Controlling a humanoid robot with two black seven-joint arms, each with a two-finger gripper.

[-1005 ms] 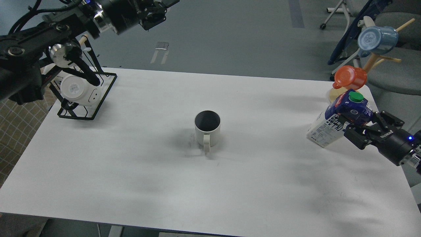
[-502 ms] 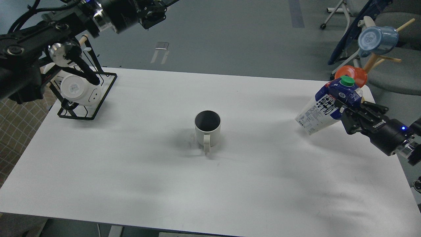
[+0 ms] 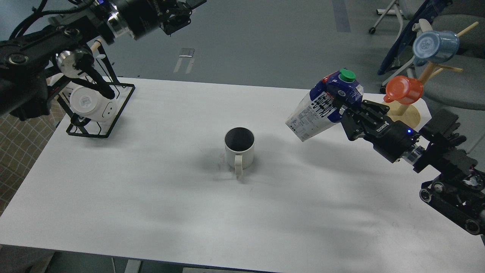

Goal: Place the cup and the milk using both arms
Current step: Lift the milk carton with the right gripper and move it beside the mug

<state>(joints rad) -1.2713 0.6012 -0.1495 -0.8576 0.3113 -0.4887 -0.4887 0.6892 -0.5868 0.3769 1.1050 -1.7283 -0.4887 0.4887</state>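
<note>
The off-white ribbed cup (image 3: pixel 239 151) stands upright at the middle of the white table (image 3: pixel 151 212), dark inside, its handle toward me. My right gripper (image 3: pixel 343 110) is shut on the milk carton (image 3: pixel 322 106), which has a green cap and a dark blue top. It holds the carton tilted in the air, above the table and to the right of the cup. My left gripper (image 3: pixel 178 15) is raised high at the top left, beyond the table's far edge, far from the cup. It is dark and seen from the side, and its fingers cannot be told apart.
A black wire rack (image 3: pixel 113 110) at the far left corner holds a smooth white cup (image 3: pixel 91 103) on its side. A wooden mug tree (image 3: pixel 407 113) at the far right corner carries an orange mug (image 3: pixel 404 90) and a blue mug (image 3: pixel 435 46). Chairs stand beyond it.
My right gripper has lifted the milk carton off the table's right edge and carried it up and to the left, toward the cup. The left arm and the cup have stayed still.
</note>
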